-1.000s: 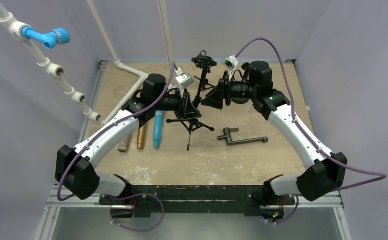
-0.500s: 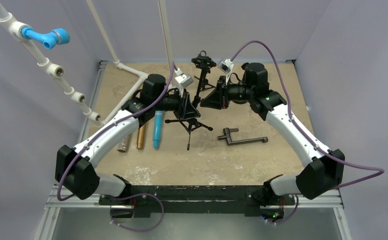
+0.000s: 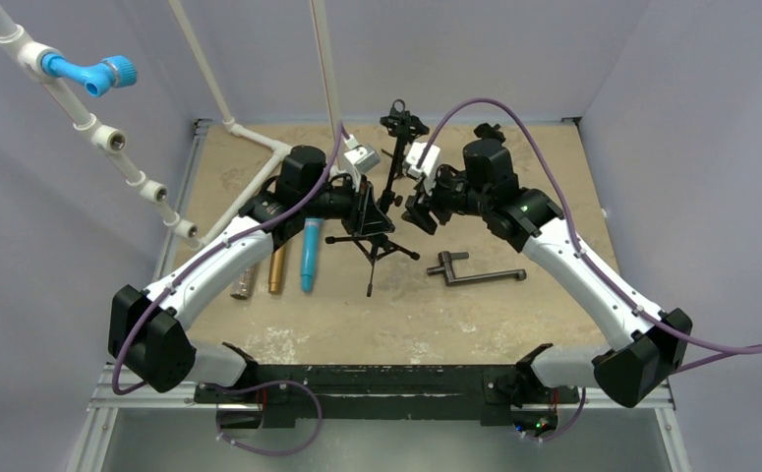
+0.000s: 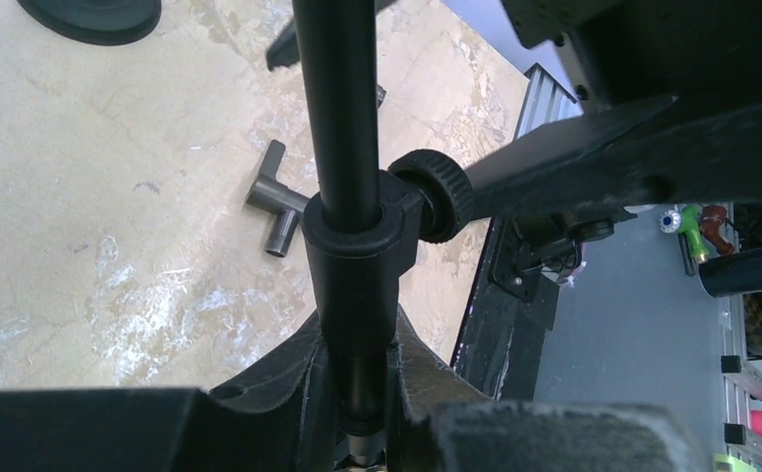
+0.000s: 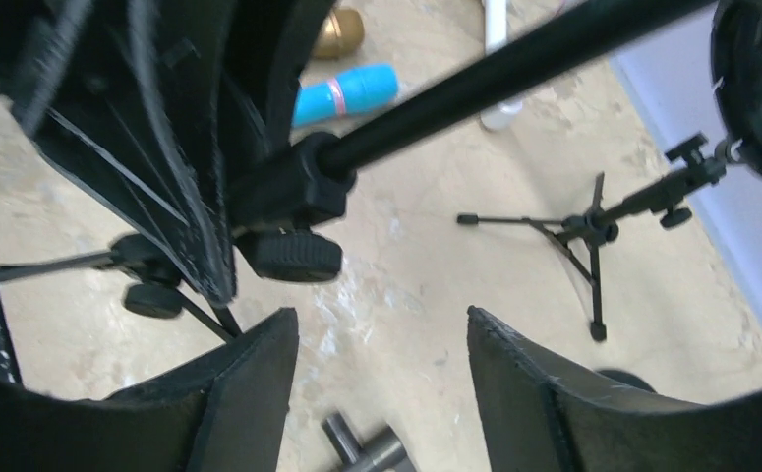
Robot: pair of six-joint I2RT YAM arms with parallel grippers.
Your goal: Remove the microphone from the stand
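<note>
While the left gripper (image 4: 357,369) clamps the stand pole (image 4: 335,98), the right gripper (image 5: 381,364) gapes wide, empty. Microphones, three: blue microphone (image 3: 311,254), gold microphone (image 3: 277,268), silver microphone (image 3: 244,283). Tripod stands, two: the second stand (image 5: 593,231) stands apart.

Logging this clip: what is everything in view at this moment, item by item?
microphone stand: one, black, upright on its tripod mid-table, with a black fitting at its top
blue cylinder: one, blue, lying left of the stand
gold cylinder: one, gold, lying left of the blue one
silver cylinder: one, silver, furthest left, partly under the left arm
lever handle: one, dark metal, lying right of the stand
small tripod stand: one, black, at the back by the wall
pipe frame: one, white, left side, with a blue fitting
table: one, sandy beige
left gripper: one, black, shut on the stand's pole
right gripper: one, black, open, beside the pole, holding nothing
</note>
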